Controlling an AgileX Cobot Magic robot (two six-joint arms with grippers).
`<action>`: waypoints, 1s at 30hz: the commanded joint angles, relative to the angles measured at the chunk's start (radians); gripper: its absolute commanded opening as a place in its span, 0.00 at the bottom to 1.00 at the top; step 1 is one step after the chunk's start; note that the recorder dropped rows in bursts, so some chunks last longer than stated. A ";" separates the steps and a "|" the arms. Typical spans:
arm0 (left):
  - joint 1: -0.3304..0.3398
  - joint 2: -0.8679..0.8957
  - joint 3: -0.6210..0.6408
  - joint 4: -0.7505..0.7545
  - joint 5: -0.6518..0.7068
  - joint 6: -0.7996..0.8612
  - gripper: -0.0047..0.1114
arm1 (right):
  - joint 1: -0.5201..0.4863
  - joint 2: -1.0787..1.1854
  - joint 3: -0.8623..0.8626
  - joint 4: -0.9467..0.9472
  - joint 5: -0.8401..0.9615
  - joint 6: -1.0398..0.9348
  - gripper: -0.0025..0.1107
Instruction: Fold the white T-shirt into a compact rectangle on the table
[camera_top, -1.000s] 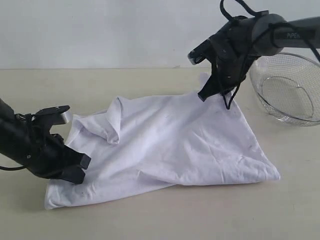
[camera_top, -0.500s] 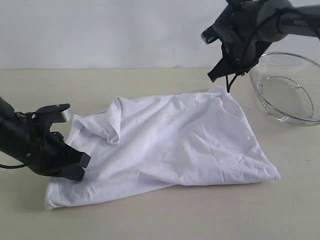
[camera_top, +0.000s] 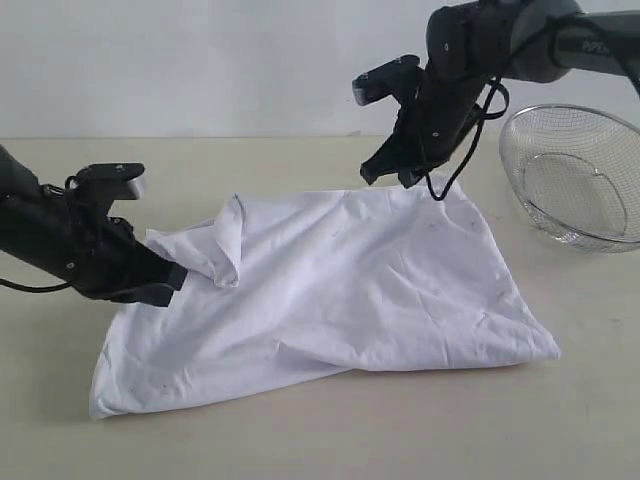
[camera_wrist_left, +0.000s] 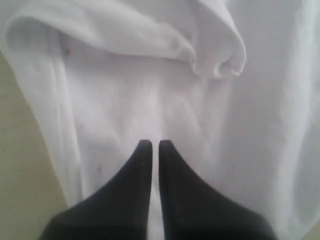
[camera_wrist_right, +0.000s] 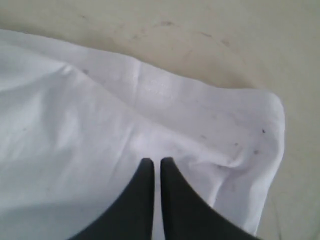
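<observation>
Edge of white T-shirt (camera_top: 350, 290) at closed left gripper (camera_top: 172, 286); closed right gripper (camera_top: 386, 177) above, empty.

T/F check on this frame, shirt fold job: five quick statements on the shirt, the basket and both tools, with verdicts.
1. The white T-shirt lies on the table. True.
2. The wire basket holds part of the white T-shirt. False: it stands apart from it, to its right in the exterior view.
3. The left tool and the right tool are both shut. True.
4. The right tool grips the shirt's far edge. False: it hangs above that edge, holding nothing.
5. The shirt is folded into a neat rectangle. False: it is rumpled, with a raised fold near the left tool.
</observation>
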 joint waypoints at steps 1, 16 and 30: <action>0.003 0.017 -0.048 -0.109 0.101 0.104 0.08 | -0.033 0.021 -0.005 -0.016 -0.059 0.020 0.03; -0.128 0.236 -0.344 -0.253 0.148 0.230 0.08 | -0.067 0.120 -0.005 -0.039 -0.093 0.091 0.02; -0.024 0.320 -0.575 0.505 0.042 -0.391 0.08 | -0.067 0.177 -0.005 -0.039 -0.036 0.089 0.02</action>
